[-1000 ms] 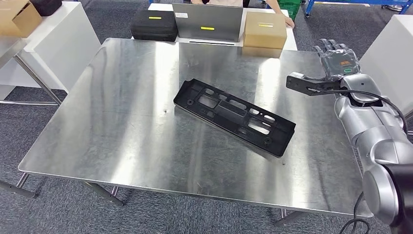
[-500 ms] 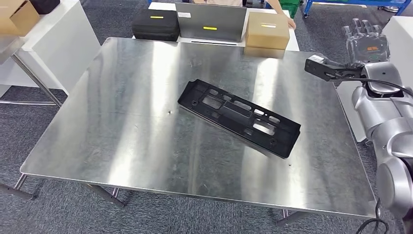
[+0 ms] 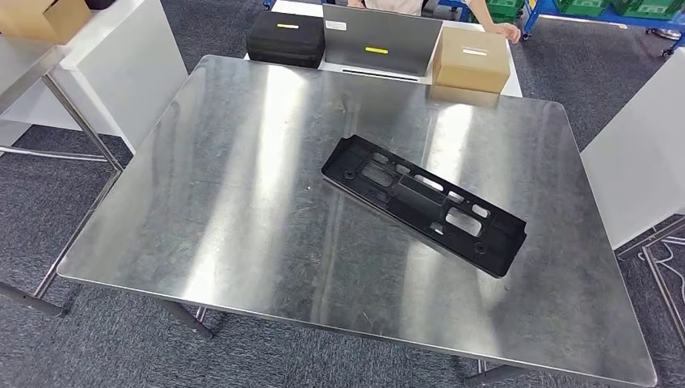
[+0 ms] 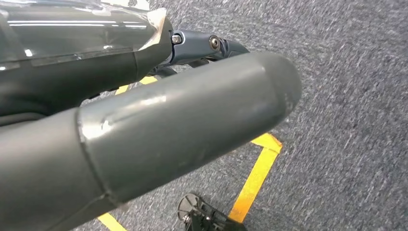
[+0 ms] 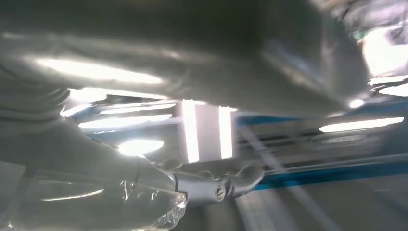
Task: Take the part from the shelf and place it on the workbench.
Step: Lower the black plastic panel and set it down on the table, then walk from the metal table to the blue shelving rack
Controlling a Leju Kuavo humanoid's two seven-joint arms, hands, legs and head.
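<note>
Part (image 3: 424, 204): long black plastic panel with rectangular cut-outs and round holes, lying flat and diagonal, far-left end to near-right end, right of centre on the worktop (image 3: 242, 210). Worktop: bare brushed metal sheet, rounded corners.

it looked like an industrial workshop: a steel workbench (image 3: 242, 202), grey carpet floor (image 3: 226, 32) with yellow tape (image 4: 255, 178), blue racks (image 3: 537, 10), and cardboard boxes (image 3: 471, 61).

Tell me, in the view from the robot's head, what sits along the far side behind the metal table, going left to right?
Black case → grey laptop → brown cardboard box, with a person's hand resting at its far right corner.
</note>
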